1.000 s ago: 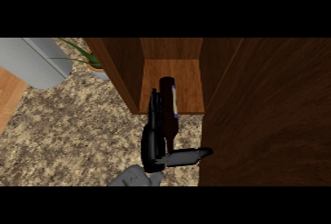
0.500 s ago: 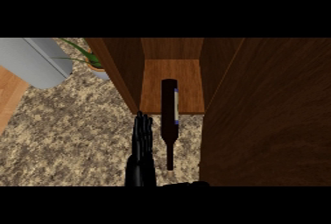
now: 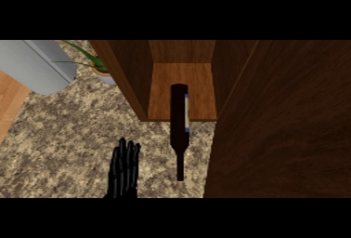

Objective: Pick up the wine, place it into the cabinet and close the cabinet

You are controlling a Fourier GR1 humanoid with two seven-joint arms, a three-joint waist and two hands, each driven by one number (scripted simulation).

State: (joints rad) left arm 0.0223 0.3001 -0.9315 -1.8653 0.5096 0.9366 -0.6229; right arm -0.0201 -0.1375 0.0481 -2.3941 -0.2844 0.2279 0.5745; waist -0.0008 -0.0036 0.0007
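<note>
The wine bottle (image 3: 179,125) is dark, with a pale label strip along one side. It lies on its side, base on the wooden floor of the cabinet (image 3: 198,79) and neck sticking out over the speckled counter (image 3: 68,139). The cabinet door (image 3: 288,135) stands open at the right, a big dark brown panel. My left hand (image 3: 123,169) shows at the lower edge, left of the bottle's neck. Its fingers are straight and point away from me, and it touches nothing. My right hand does not show.
A grey rounded appliance (image 3: 37,62) stands at the upper left, and a potted green plant (image 3: 96,65) sits beside the cabinet's left wall. A strip of light wood (image 3: 8,104) runs along the left edge.
My left hand was curled round the bottle; it has let go and drawn back down and to the left. The bottle now lies alone, half inside the cabinet.
</note>
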